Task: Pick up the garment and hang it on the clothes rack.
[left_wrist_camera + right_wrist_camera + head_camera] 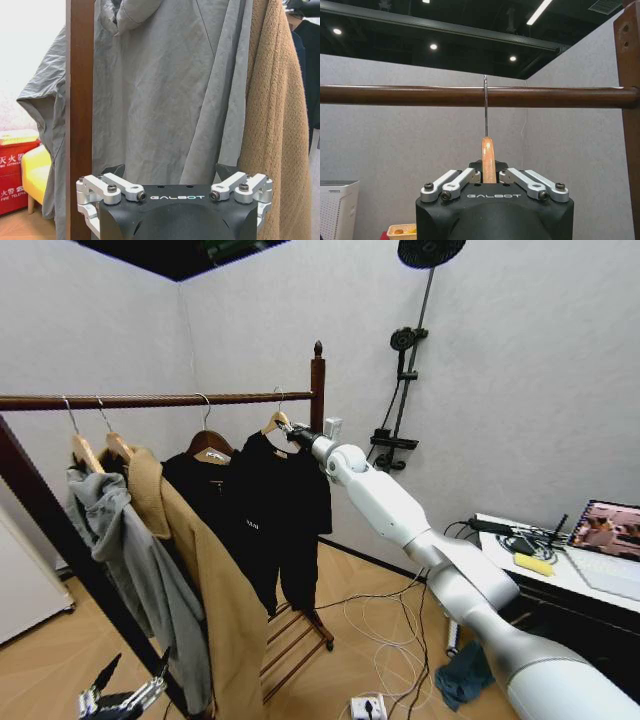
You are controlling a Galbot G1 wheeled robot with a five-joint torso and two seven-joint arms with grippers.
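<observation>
The right gripper (286, 430) reaches up from the robot's long white arm toward the tall dark-brown wooden clothes rack (317, 380), close to its knob-topped end post, at about eleven o'clock from the centre of the head view. In the right wrist view its fingers (476, 176) are pressed in on both sides of the light wooden hanger (488, 160), pinching the hanger's neck just below the metal hook, and that hook is looped over the rack's horizontal rod (470, 96) right beside the end post. The black short-sleeved T-shirt with a small white chest print (285, 510) hangs from this hanger, the last garment on the rod before the post, with its hem well above the slatted bottom shelf (290, 635). At nine o'clock from it hang a black long-sleeved jacket (205, 490), then a tan fleecy coat (215, 580), then a grey hoodie (140, 570). The left gripper (125, 695) sits low at seven o'clock in the head view, and its fingers (116, 172) are spread wide, empty, facing the grey hoodie and the slanted post (80, 120). A black shower stand (410, 370) rises against the wall at one o'clock
</observation>
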